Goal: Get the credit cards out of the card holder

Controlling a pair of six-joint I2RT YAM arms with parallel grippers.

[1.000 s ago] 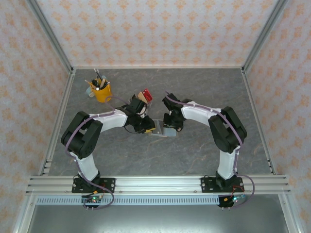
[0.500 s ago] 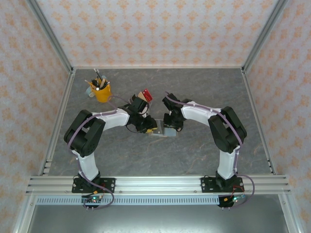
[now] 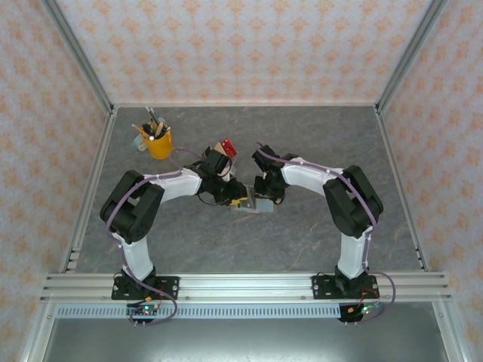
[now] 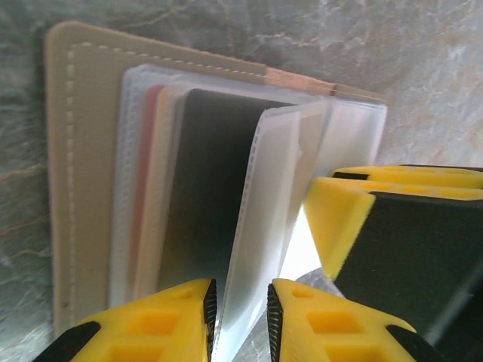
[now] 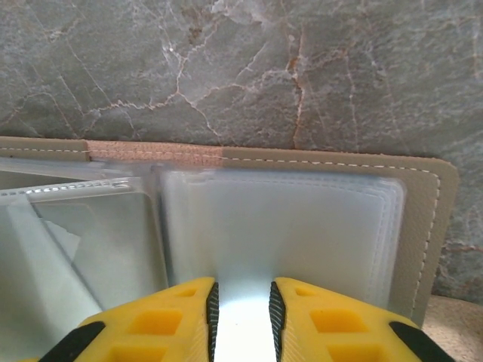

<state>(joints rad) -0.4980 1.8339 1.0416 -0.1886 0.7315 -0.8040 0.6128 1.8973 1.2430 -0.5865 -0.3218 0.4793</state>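
Observation:
The card holder lies open on the table between both grippers. In the left wrist view its tan cover holds clear sleeves with a dark card and a pale pinkish card edge. One clear sleeve stands up between the jaws of my left gripper, which are narrowly open and not pinching it. My right gripper rests, narrowly open, on the other half's sleeves; its yellow finger shows beside the raised sleeve.
A yellow cup of pens stands at the back left. A small rack with brown and red slabs sits just behind the left wrist. Metal frame rails bound the grey marbled table.
The left arm has shifted slightly right, bringing its gripper closer over the card holder. The right arm has stayed in place.

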